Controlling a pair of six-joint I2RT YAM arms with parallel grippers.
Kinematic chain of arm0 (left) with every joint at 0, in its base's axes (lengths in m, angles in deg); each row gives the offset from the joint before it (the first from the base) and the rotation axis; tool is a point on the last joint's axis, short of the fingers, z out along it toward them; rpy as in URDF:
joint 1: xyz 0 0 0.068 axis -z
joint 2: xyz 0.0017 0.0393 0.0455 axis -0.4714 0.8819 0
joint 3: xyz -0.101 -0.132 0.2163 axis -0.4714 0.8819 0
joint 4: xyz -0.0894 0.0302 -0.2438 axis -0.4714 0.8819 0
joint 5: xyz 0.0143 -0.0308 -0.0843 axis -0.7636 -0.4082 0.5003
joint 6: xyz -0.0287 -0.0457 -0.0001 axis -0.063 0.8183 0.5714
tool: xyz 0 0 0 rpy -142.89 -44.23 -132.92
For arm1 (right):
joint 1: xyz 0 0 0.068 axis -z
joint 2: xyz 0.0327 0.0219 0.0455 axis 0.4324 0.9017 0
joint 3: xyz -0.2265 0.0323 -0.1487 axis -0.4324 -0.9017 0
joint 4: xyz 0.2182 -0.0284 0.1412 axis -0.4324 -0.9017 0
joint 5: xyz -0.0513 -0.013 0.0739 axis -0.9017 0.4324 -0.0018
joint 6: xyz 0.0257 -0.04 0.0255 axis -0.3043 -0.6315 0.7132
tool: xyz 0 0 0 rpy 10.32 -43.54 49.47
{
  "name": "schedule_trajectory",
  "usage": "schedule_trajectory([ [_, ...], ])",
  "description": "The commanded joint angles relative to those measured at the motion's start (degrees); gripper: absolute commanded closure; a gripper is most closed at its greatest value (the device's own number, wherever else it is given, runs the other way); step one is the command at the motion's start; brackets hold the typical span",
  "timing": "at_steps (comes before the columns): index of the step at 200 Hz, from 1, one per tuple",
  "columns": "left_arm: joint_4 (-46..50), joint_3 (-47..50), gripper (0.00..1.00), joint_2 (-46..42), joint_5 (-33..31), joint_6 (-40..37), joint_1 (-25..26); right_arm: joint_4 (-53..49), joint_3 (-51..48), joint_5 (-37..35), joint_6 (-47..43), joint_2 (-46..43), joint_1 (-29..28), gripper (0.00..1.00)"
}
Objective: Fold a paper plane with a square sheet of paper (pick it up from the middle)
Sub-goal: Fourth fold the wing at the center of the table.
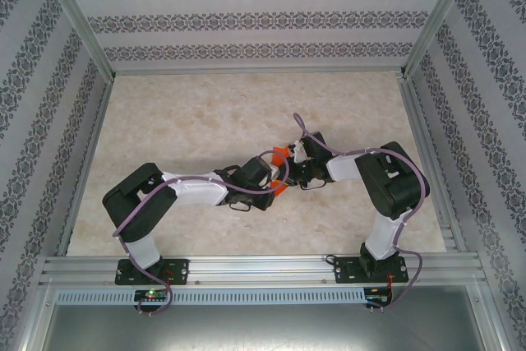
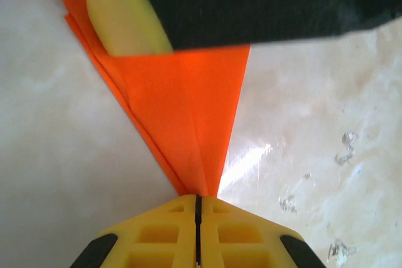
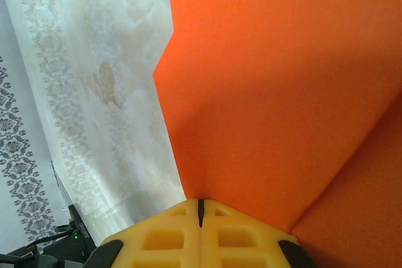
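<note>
Bright orange paper plane [image 2: 188, 117] was folded in layers, w/ a centre crease running down to a narrow tip. Stacked edges showed along its left side in the left wrist view. In the right wrist view it was a broad flat orange face w/ an angled edge at left & a fold line low right. It sat between the 2 grippers, approx. mid-table, a bit right of centre. In the top view it was mostly hidden under the wrists, w/ small orange bits showing. Couldn't tell if it touched the table [image 1: 205, 121].

On the left gripper [image 2: 198, 200] the yellow fingers were slightly apart at the plane's narrow tip. On the right gripper [image 3: 201, 205] the fingers were together, clamped on the paper's edge.

Room: open pale marble-look surface lay beyond the arms & to both sides. Patterned walls [image 1: 246, 22] & alu frame rails [image 1: 246, 265] boxed it in. Both elbows were apart from the side walls, right elbow nearer its rail.
</note>
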Motion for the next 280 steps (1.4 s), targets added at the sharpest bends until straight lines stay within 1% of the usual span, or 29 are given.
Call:
schedule_trajectory([
  [1,11.5,2.3,0.89,-1.4,2.9,1.2,1.6,-5.2,-1.5,-9.2,-2.6,4.8,1.0,1.00],
  [41,13.2,0.4,0.88,-4.6,3.4,2.1,1.7,-5.0,-1.3,-8.7,-2.7,4.9,0.7,1.00],
  [73,10.5,-0.5,0.87,-9.3,2.3,4.1,1.1,-3.6,-1.6,-7.4,-2.1,5.2,0.5,1.00],
  [82,8.9,-0.7,0.85,-9.8,2.0,4.7,0.7,-3.5,-1.6,-7.4,-1.9,5.1,0.5,0.99],
  [107,7.9,-3.4,0.80,-6.9,2.9,4.5,0.3,-3.0,-1.7,-6.7,-1.5,5.1,0.4,1.00],
  [127,6.8,-5.3,0.78,-3.9,3.3,3.8,0.3,-1.5,-1.7,-5.6,-0.7,5.7,0.6,1.00],
  [162,4.1,-6.8,0.79,0.1,3.3,2.7,0.0,0.0,-2.0,-4.3,0.3,5.4,0.9,1.00],
  [192,4.0,-6.6,0.80,2.8,0.6,1.5,-1.0,-0.1,-1.9,-3.7,0.3,5.0,1.0,1.00],
  [228,1.0,-4.3,0.81,2.2,0.2,1.9,-2.0,-0.9,-1.4,-3.4,-0.1,4.7,1.0,1.00],
  [280,-3.2,-2.7,0.81,-2.4,3.9,3.9,-4.6,-1.4,-1.4,-3.5,-0.5,4.6,1.4,1.00],
])
